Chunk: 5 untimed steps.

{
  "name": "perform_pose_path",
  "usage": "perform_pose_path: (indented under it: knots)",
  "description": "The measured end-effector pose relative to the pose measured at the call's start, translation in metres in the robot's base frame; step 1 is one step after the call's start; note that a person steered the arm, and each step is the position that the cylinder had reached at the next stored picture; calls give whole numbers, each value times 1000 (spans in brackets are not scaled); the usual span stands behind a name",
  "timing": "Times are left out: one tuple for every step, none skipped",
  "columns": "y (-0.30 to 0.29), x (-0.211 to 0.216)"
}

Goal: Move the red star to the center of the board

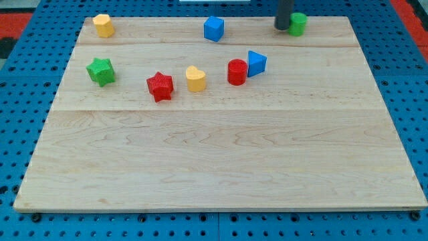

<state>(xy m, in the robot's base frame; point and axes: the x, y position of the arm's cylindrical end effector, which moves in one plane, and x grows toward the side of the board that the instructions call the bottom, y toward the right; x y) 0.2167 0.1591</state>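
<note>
The red star (160, 86) lies on the wooden board (221, 161), left of the board's middle and in its upper half. My tip (282, 27) is at the view's top right, touching or just left of the green cylinder (297, 23), far from the red star. A yellow heart-shaped block (195, 78) lies just right of the star. A red cylinder (237, 71) and a blue triangular block (256, 63) sit side by side further right.
A green star (101, 71) lies left of the red star. A yellow block (103, 25) is at the top left corner. A blue cube (214, 28) is at the top middle. A blue pegboard (20, 80) surrounds the board.
</note>
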Motion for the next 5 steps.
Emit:
perform_pose_path:
  knots:
    - [-10, 0]
    - [-34, 0]
    - [-57, 0]
    - [-65, 0]
    - [-89, 30]
